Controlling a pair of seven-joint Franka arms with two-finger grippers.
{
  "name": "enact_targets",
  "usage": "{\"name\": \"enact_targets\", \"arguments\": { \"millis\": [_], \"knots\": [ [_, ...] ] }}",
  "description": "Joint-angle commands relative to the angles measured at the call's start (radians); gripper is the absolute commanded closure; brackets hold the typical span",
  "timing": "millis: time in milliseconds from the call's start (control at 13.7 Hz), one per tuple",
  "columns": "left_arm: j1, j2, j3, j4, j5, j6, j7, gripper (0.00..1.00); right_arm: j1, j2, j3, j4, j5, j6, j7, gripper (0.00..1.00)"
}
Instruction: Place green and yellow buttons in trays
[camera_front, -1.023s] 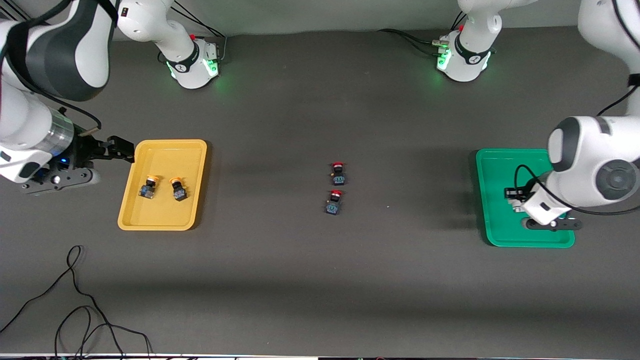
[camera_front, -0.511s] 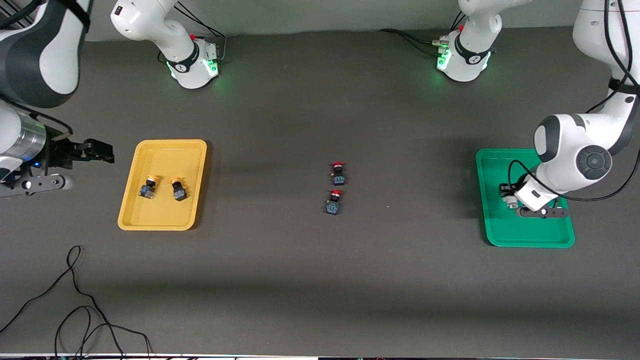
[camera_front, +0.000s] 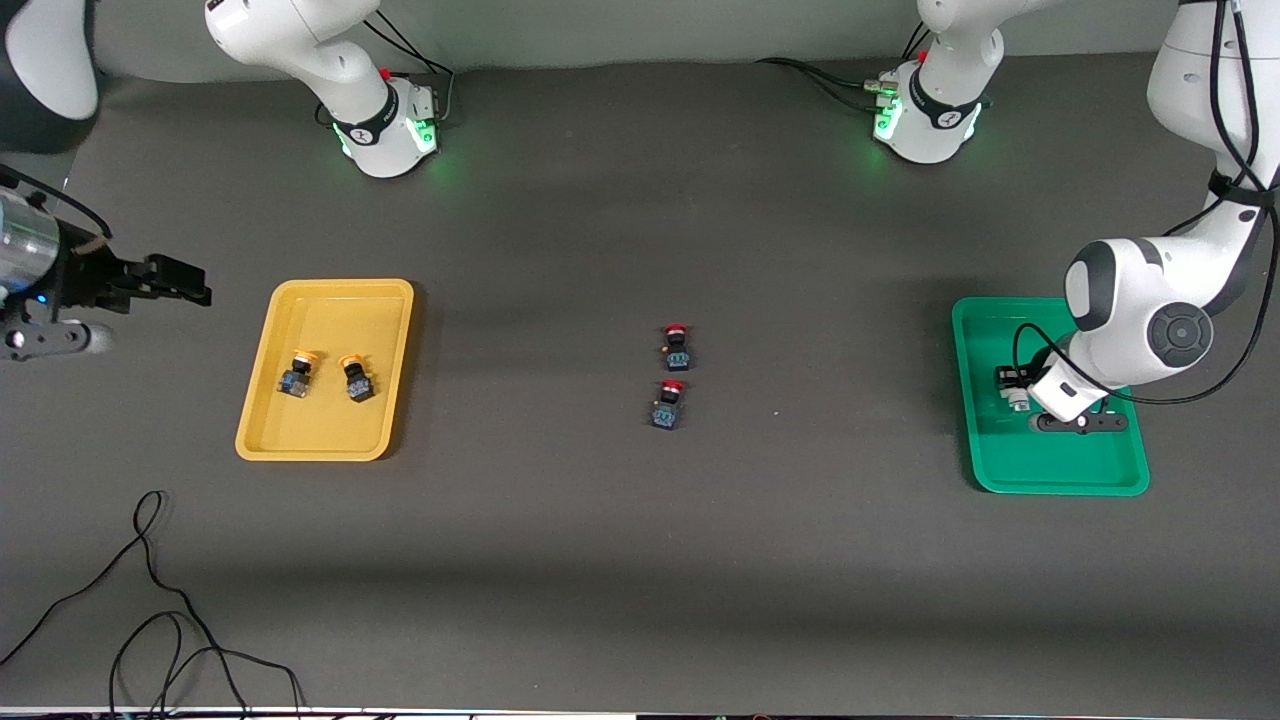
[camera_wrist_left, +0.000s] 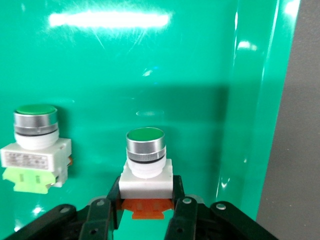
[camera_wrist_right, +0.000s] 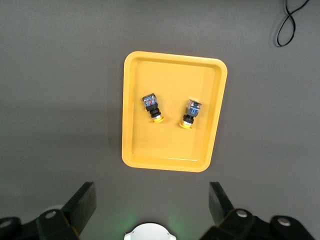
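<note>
My left gripper is low over the green tray, shut on a green-capped button with a white body and orange base. In the left wrist view my left gripper clasps the white body from both sides. A second green button stands on the green tray beside it. Two yellow-capped buttons lie in the yellow tray. My right gripper is open and empty, up over the table beside the yellow tray, toward the right arm's end. Its wrist view shows the yellow tray and both yellow buttons.
Two red-capped buttons lie mid-table, one nearer the front camera than the other. A black cable loops on the table near the front camera, at the right arm's end.
My right gripper has drawn away from the yellow tray toward the right arm's end of the table. My left gripper has come down over the green tray, still holding the button.
</note>
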Motion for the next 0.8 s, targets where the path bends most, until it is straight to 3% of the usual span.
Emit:
{"name": "enact_targets", "arguments": {
  "millis": [0,292,511,731],
  "knots": [
    [0.013,-0.012,-0.011,0.0,0.011,0.002,0.017,0.0,-0.228,-0.076,0.219,-0.07,-0.025,0.033,0.032,0.0],
    [0.01,-0.082,-0.014,0.013,0.011,-0.054,0.029,0.0,-0.48,-0.096,0.425,-0.07,-0.025,0.033,0.032,0.0],
    [0.001,-0.235,-0.022,0.083,0.002,-0.281,0.079,0.0,-0.487,-0.088,0.435,-0.058,-0.025,0.032,0.032,0.0],
    [-0.012,-0.283,-0.051,0.293,-0.005,-0.647,0.079,0.0,-0.485,-0.079,0.435,-0.042,-0.023,0.032,0.032,0.0]
  ]
}}
